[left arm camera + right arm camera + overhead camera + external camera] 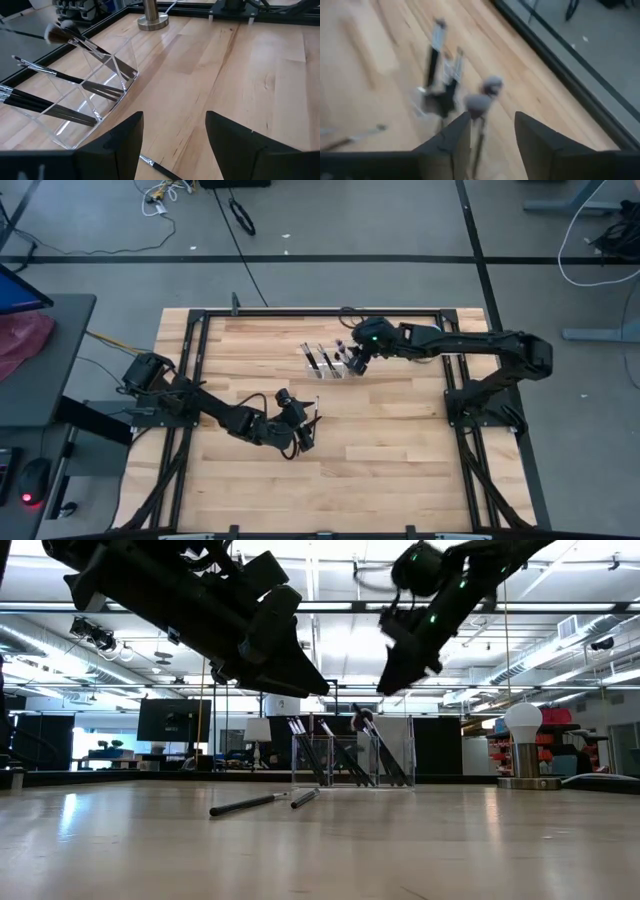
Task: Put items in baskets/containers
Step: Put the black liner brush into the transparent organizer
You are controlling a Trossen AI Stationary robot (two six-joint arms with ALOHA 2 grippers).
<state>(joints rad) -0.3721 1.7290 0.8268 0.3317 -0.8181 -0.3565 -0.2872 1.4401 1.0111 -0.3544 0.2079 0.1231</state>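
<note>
The clear organiser tray (325, 362) (350, 755) (80, 95) stands about midway across the table, toward the far edge. Several dark brushes (335, 755) (55, 75) lean in its compartments with their tips up. Two more brushes (250, 803) (305, 798) lie flat on the table nearer to me, and one (160, 169) shows below my left fingers. My left gripper (305, 430) (175, 117) hangs open above the table, near side of the tray. My right gripper (355, 363) (385, 690) (492, 120) is open just above the tray's right end, over two fluffy brush tips (480, 102).
A white ball on a tan round base (525, 750) (152, 20) stands near the far edge, right of the tray. A black frame (200, 315) runs around the wooden table. Bare wood lies on the near half and to the right.
</note>
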